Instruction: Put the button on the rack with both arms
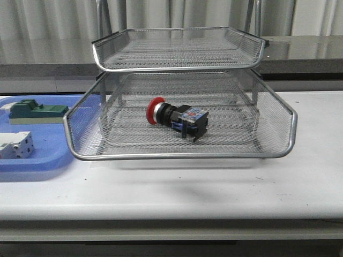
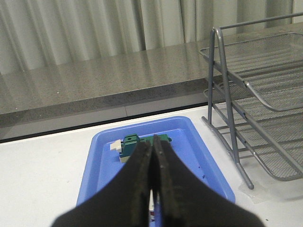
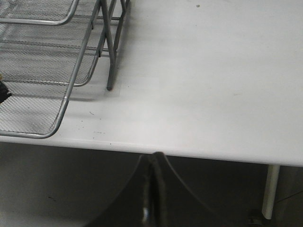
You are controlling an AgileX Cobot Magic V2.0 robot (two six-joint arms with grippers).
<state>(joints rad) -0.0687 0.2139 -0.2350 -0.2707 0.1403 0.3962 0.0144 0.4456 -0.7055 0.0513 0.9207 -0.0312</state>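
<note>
Red-headed button [image 1: 178, 119] lying on its side on the mesh floor of the rack's [image 1: 182, 155] lowest tier, red head pointing left, blue-black block to the right. Above it, another silver mesh tier, set further back. Rack standing on a white counter [image 1: 214, 187]. Just left of the rack, a flat blue tray [image 1: 48, 155] holding a green block [image 1: 36, 110] toward the back and a white block [image 1: 16, 145] nearer the front. Left end effector [image 2: 152, 189] closed, fingers pressed together, gripping nothing, hovering over the blue tray. Right end effector [image 3: 152, 198] likewise closed and empty, just off the counter's front edge, to the right of the rack.
</note>
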